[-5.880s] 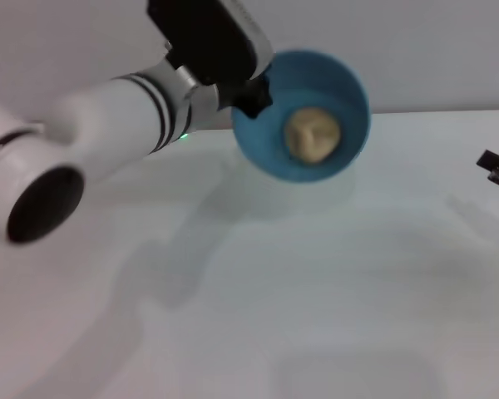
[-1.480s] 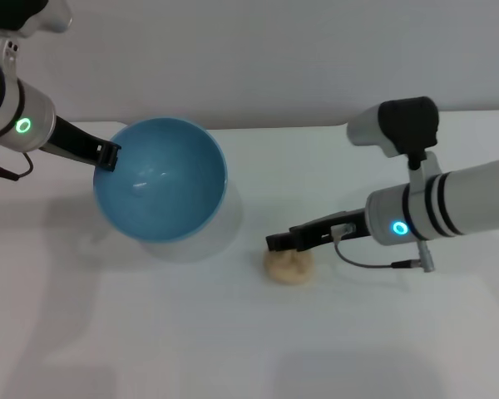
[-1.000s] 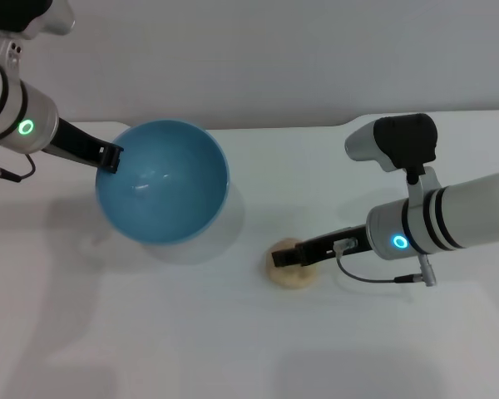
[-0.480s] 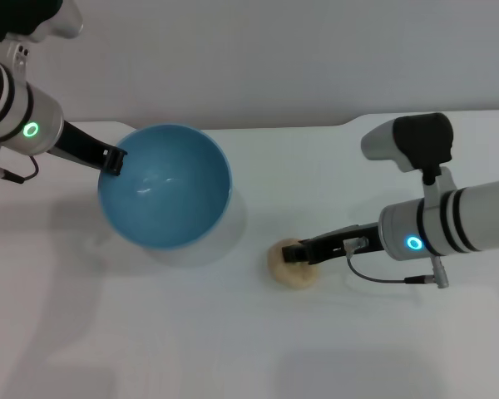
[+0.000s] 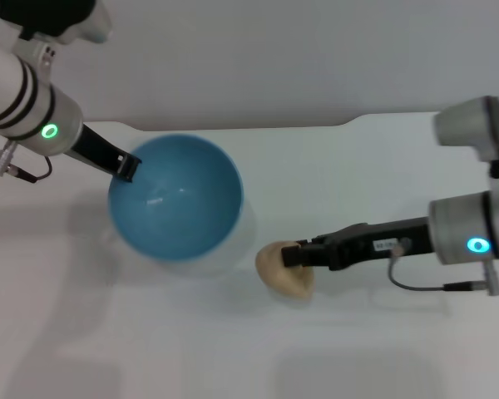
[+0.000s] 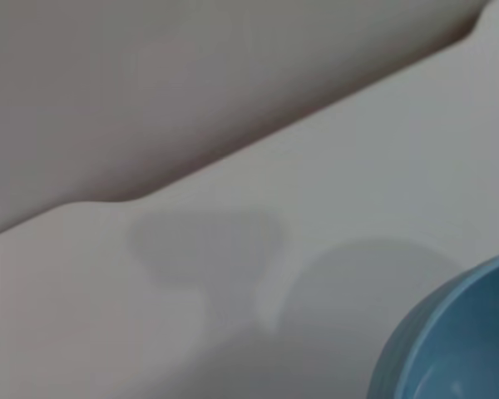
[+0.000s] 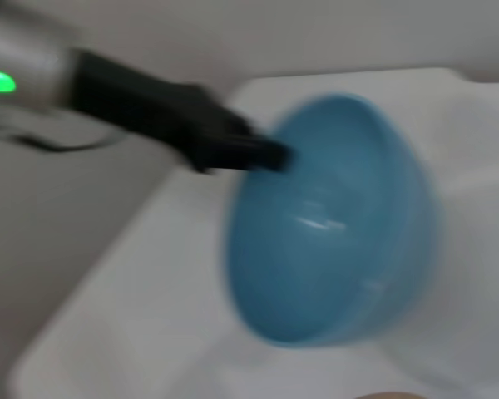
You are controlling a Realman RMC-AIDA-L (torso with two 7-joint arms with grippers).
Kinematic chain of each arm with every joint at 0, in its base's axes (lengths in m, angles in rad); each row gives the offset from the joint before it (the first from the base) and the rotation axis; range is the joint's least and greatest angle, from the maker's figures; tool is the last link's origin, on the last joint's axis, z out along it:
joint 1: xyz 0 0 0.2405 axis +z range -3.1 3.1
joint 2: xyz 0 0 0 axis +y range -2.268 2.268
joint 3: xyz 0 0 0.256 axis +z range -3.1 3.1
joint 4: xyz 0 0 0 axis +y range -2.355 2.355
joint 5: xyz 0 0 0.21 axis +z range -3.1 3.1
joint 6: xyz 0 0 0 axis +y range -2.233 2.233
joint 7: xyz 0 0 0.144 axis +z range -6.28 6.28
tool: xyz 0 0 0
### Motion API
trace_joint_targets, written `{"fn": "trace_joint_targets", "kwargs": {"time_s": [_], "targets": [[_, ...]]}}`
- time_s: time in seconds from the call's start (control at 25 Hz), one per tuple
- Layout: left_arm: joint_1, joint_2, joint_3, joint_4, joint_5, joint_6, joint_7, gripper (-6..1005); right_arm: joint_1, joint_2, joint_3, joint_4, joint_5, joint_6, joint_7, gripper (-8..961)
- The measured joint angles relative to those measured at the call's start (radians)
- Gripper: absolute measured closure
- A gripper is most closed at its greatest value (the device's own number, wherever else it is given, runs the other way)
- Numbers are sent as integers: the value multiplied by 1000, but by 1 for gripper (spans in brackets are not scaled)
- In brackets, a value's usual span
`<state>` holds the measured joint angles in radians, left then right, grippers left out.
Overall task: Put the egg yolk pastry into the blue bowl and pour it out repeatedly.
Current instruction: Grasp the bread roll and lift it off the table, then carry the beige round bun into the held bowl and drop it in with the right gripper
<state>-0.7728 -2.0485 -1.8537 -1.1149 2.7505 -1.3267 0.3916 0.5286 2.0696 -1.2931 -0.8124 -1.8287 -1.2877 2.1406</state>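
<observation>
The egg yolk pastry (image 5: 284,268) sat outside the blue bowl (image 5: 176,196), at the bowl's four o'clock, clamped by the right gripper (image 5: 293,255) reaching in from three o'clock. The left gripper (image 5: 126,166) pinched the bowl's ten-o'clock rim above the white table (image 5: 150,349).

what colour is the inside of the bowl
Glossy sky blue, plain, on the blue bowl held by the left gripper; clearest in the head view.

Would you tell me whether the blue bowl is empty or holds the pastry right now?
Empty. The blue bowl shows only bare glossy interior, and the egg yolk pastry is outside it, at the right gripper.
</observation>
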Motion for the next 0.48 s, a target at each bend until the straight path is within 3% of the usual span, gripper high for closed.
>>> {"fn": "trace_joint_targets", "kwargs": {"time_s": [0.2, 0.48], "targets": [[-24, -4, 47, 8, 0, -32, 0, 1000, -16, 3, 134, -73, 48, -216, -93, 816], [-50, -17, 202, 9, -49, -68, -46, 1000, -2, 0, 174, -105, 148, -252, -167, 878]]}}
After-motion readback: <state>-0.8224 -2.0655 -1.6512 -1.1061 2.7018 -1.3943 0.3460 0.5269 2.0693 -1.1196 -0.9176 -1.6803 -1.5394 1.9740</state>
